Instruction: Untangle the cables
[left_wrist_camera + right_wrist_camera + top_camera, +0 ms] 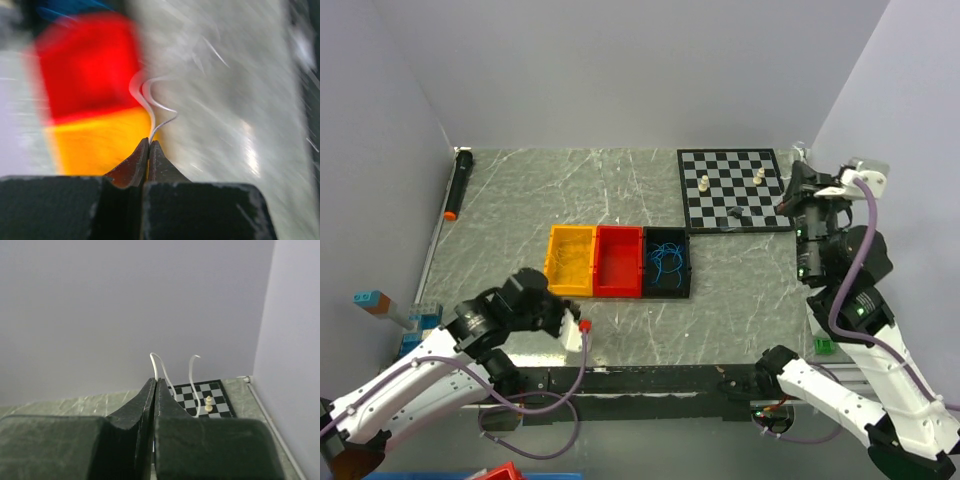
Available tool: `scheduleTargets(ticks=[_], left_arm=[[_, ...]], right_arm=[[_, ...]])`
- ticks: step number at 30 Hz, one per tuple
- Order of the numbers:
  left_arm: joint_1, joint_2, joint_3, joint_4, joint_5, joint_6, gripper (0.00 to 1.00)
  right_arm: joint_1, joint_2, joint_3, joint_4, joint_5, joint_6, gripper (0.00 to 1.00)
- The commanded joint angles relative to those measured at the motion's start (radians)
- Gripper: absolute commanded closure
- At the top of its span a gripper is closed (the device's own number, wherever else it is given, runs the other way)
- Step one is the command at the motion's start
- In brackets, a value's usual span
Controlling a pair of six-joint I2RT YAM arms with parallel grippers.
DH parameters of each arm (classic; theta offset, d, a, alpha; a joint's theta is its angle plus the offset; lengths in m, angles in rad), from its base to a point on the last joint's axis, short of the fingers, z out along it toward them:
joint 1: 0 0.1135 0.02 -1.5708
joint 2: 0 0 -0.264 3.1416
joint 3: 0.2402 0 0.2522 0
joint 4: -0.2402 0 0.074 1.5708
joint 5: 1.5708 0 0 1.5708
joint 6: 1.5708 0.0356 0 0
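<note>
Beside the bins [618, 296], left gripper [149, 142] clamps a white cable [151, 125]; raised right gripper [156, 380] clamps another cable [155, 371].

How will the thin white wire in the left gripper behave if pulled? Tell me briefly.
Likely floppy: the thin white wire curls in loose waves above the shut left gripper. Probably very light, being hair-thin. It may slip, since only the fingertips pinch it.

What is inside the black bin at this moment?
A loose tangle of blue cables lies in the black bin. Only blue wire shows there in the top view. The floor beneath the loops is dark, so anything thin and dark under them would not show.
</note>
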Motion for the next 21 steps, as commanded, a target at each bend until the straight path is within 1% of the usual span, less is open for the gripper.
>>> scheduleTargets(ticks=[1,3,7,10,13,16,21], left_arm=[[0.005,0.027,0.169,0.31,0.102,-0.216,0.99],[0.004,0.069,0.229,0.347,0.109,-0.253,0.99],[0.004,0.124,0.312,0.338,0.149,-0.256,0.99],[0.004,0.138,0.343,0.339,0.172,-0.186,0.99],[0.004,0.165,0.389,0.372,0.154,-0.146,0.99],[0.004,0.187,0.437,0.394,0.135,-0.138,0.99],[0.004,0.184,0.464,0.396,0.12,-0.074,0.99]], right_arm=[[-0.007,0.032,0.039,-0.012,-0.109,0.048,1.0],[-0.007,0.047,0.039,-0.017,-0.173,0.07,1.0],[-0.007,0.101,0.054,-0.006,-0.339,0.084,1.0],[-0.005,0.169,0.096,-0.006,-0.439,0.102,1.0],[-0.004,0.245,0.138,0.003,-0.511,0.107,1.0],[-0.001,0.312,0.18,0.012,-0.58,0.14,1.0],[0.013,0.398,0.22,0.029,-0.629,0.151,1.0]])
